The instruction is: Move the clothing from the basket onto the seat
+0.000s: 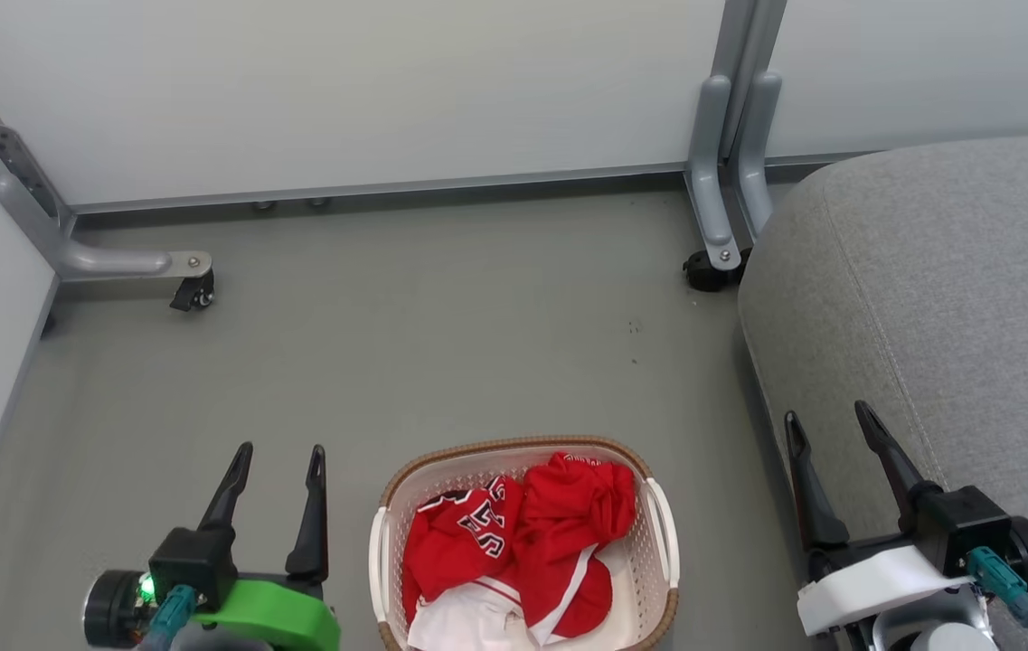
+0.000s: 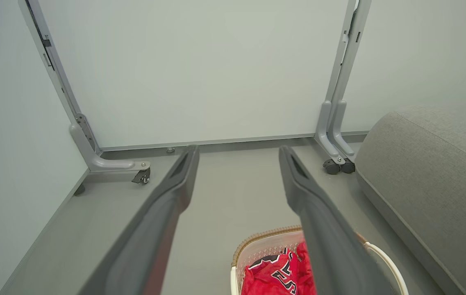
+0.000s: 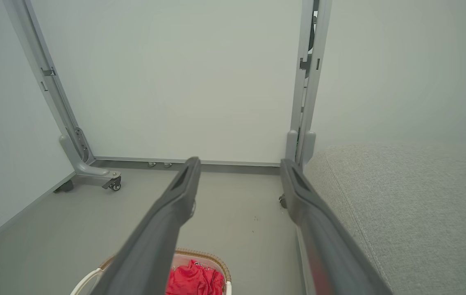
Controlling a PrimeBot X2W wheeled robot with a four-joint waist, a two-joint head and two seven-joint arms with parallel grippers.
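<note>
Clothing [image 1: 523,533] in basket [image 1: 514,445], brown-edged in head view — left end effector [image 1: 283,449], right end effector [image 1: 825,412] wide.

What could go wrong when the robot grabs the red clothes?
The clothing is tangled in a heap, so one grab might lift several pieces and drop some on the floor before the seat. A finger of the open left end effector could snag holes in the basket and drag it.
</note>
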